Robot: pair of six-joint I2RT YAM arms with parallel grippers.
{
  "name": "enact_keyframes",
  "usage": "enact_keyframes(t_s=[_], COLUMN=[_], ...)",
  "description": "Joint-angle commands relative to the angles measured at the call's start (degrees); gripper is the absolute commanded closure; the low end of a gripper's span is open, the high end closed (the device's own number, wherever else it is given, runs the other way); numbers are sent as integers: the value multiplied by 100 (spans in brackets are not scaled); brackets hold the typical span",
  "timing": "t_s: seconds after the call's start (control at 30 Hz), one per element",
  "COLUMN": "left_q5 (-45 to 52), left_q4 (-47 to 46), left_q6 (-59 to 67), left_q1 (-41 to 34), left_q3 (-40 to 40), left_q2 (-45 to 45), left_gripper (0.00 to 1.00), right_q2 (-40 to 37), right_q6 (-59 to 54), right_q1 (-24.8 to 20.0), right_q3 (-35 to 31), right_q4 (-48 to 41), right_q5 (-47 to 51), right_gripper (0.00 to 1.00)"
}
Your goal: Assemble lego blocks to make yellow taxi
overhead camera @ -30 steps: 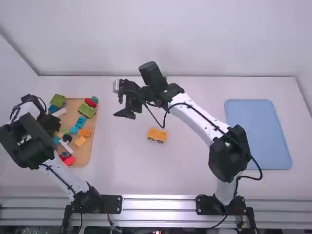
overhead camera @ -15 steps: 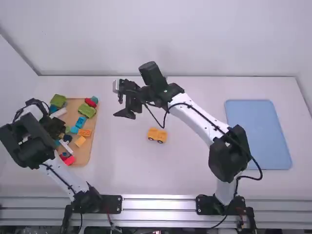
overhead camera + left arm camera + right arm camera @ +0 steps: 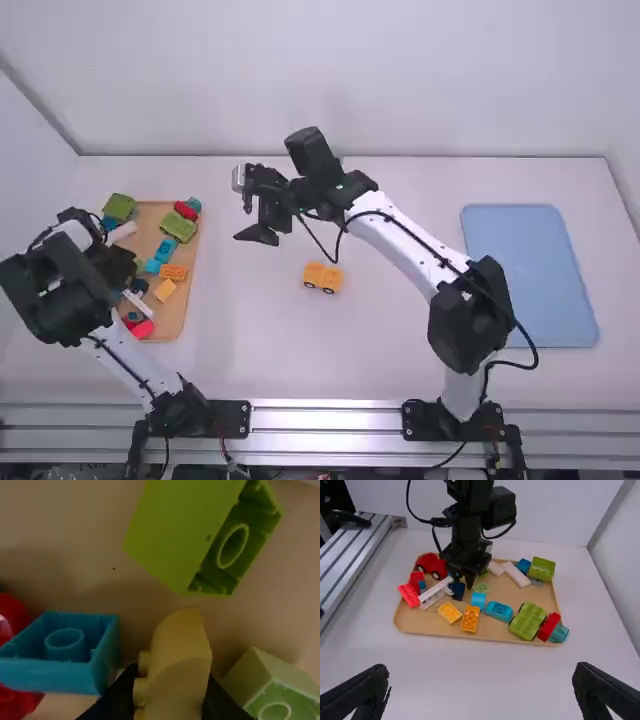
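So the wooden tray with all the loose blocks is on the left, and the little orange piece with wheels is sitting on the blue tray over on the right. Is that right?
Not quite: the high view shows the orange piece on the white table, between the wooden tray and the blue tray. The rest is right.

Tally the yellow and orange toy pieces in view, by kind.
Wheeled piece on the table: 1
Bricks on the wooden tray: 2
Curved piece in the left pincer: 1
Total: 4
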Motion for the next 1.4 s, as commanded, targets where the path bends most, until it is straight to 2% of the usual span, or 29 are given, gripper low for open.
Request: enact_keyframes(t_s=[0.0, 0.1, 0.33, 0.57, 0.7, 0.8, 0.93, 1.03, 1.2, 1.37], left_q5=[-24, -24, 313, 643, 960, 1676, 2267, 2820, 2754, 2503], left_q4=[-2, -13, -79, -68, 372, 1167, 1853, 2592, 3447, 3976], left_q6=[4, 7, 494, 960, 1309, 1985, 2527, 3069, 3657, 3716], left_q1=[-13, -13, 0, -153, -439, -702, -962, -1469, -2693, -3539], left_q3=[-96, 20, 328, 190, -297, -1056, -1722, -2463, -3126, -3244], left_q2=[59, 52, -304, -1351, -2162, -3012, -3665, -4319, -4695, -4682], left_gripper=[85, 98, 98, 98, 98, 98, 98, 98, 98, 98], right_q2=[42, 42, 42, 42, 42, 42, 42, 42, 42, -4], right_q6=[24, 24, 22, 20, 614, 1519, 2052, 2468, 2929, 3974], right_q1=[-26, -26, -20, -15, -81, -284, -542, -892, -1209, -1353], right_q3=[214, 219, 219, 219, 219, 219, 219, 114, -619, -1659], right_q4=[-20, 4, 17, 15, 245, 452, 450, 485, 1370, 3130], right_q5=[-37, -37, -63, 0, 459, 835, 767, 258, -540, -560], right_gripper=[2, 2, 2, 2, 2, 2, 2, 2, 0, 2])
